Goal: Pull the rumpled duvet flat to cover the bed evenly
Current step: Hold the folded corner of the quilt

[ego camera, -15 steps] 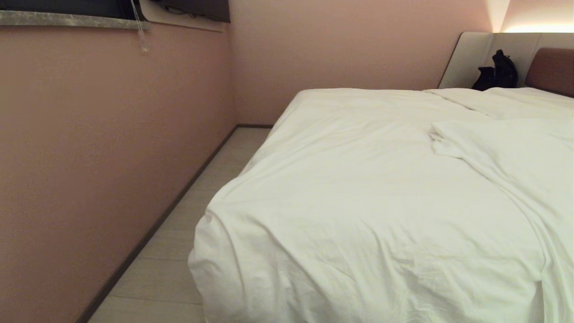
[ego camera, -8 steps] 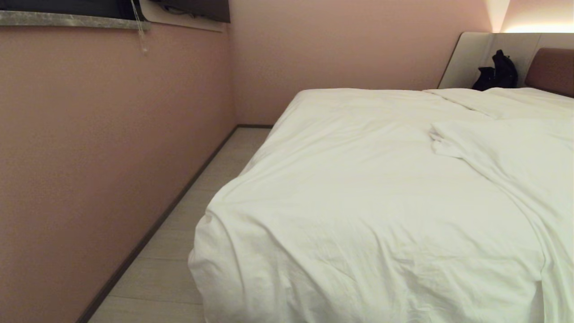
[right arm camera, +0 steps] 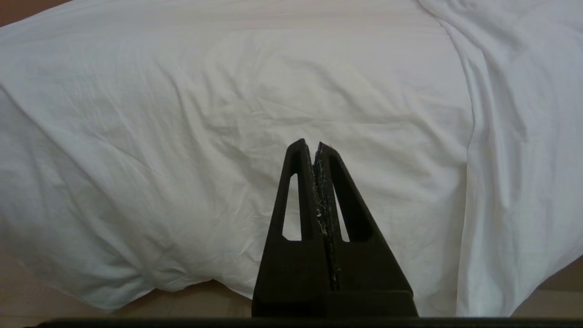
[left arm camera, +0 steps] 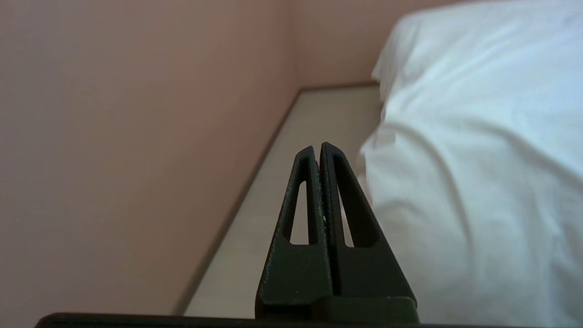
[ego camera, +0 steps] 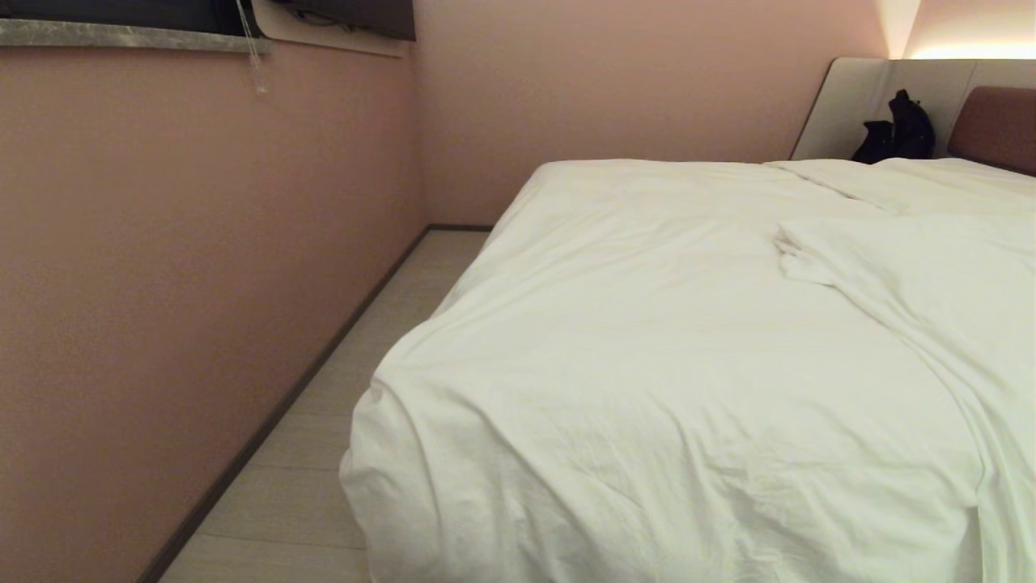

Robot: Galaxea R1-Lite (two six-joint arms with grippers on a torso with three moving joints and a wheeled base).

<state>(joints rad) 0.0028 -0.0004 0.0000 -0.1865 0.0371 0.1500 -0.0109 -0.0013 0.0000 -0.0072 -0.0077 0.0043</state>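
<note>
We see the duvet (ego camera: 688, 356) rumpled across the bed (ego camera: 997, 125), soft, bulky, probably draggy; grab the folded edge (ego camera: 797, 251). Left pincer (left arm camera: 320, 148) and right pincer (right arm camera: 309, 146) both together, empty.

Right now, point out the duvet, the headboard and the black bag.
duvet (ego camera: 647, 364), head view, its wrinkled middle.
headboard (ego camera: 997, 125), head view, its brown padded face.
black bag (ego camera: 898, 129), head view, its middle.
</note>
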